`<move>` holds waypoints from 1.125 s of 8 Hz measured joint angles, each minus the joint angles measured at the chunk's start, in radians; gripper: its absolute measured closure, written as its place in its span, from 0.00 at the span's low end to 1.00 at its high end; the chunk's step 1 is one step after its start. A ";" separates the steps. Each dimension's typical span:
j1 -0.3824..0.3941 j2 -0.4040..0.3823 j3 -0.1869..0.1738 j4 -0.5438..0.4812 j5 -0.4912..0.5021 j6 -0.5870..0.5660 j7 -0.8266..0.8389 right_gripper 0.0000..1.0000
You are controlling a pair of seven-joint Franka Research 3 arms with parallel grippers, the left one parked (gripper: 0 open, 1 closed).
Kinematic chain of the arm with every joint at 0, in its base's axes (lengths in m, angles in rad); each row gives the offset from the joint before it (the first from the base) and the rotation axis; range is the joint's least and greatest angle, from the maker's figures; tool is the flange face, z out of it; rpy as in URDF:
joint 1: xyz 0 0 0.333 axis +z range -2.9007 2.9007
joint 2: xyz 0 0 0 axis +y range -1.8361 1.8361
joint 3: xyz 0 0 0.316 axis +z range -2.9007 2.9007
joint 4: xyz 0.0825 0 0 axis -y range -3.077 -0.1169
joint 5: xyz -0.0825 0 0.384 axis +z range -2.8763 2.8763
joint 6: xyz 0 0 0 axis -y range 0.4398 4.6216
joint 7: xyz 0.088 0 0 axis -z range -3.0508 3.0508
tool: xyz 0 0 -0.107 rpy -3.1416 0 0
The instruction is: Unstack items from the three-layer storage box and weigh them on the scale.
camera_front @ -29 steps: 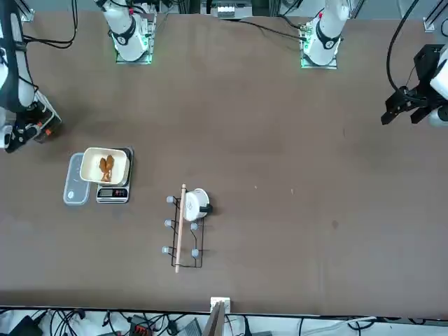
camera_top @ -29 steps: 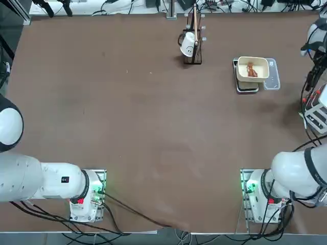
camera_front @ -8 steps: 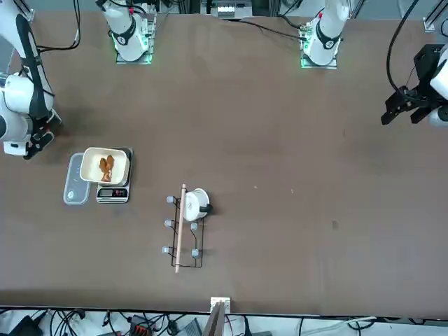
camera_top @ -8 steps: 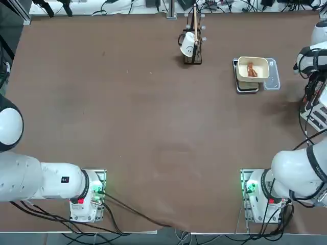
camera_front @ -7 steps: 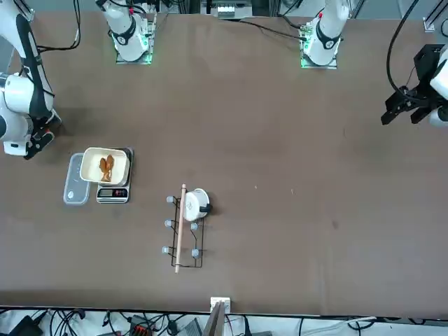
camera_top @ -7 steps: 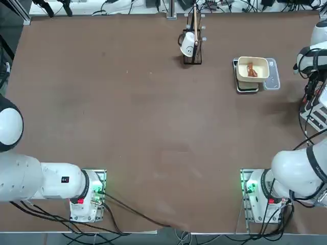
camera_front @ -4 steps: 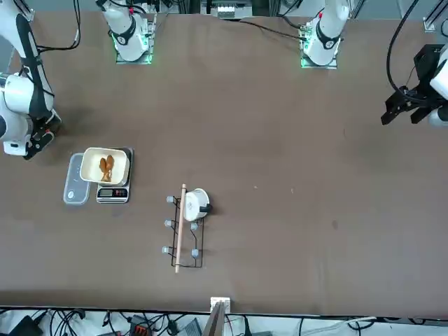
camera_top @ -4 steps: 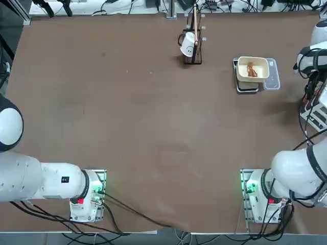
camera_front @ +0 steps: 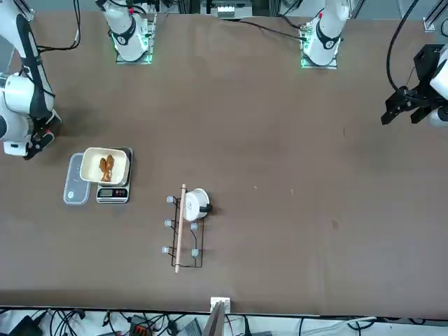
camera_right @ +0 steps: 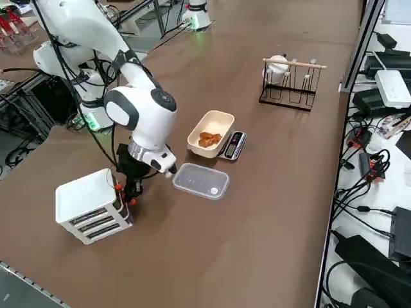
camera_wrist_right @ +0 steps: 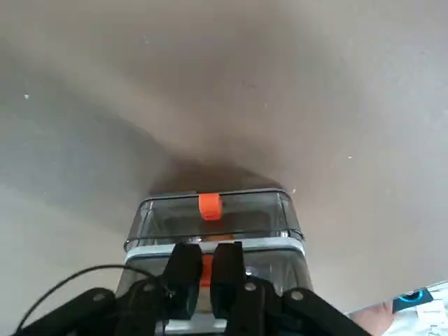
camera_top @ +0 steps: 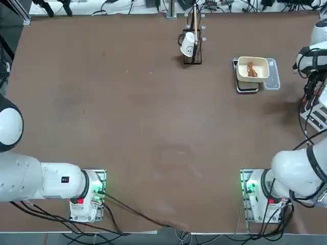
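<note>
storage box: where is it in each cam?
Top: storage box cut off at the right edge, mid-height.
Front: only a sliver at the left edge, behind the arm; hard to make out.
Right side: lower left, white stack, right gripper shut on an orange tab at its near corner.
Right wrist: fills the lower centre, orange tabs.
Shared landmark: scale with cream bowl, beside the box.

right arm: reaching out low over the table's right edge, wrist pointing down
right gripper: fingers pressing nearly together, pinching an orange tab
</note>
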 joint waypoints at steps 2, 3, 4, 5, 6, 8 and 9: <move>0.020 0.000 0.008 0.000 0.000 0.000 0.026 0.88; 0.042 0.000 0.011 0.000 0.000 0.000 0.048 0.88; 0.063 0.000 0.016 0.001 0.001 0.001 0.059 0.88; 0.078 0.000 0.026 0.004 0.014 0.001 0.071 0.88; 0.092 0.000 0.034 0.010 0.027 0.000 0.076 0.88; 0.116 0.000 0.038 0.015 0.062 -0.001 0.079 0.88; 0.118 0.001 0.037 0.017 0.064 -0.003 0.079 0.88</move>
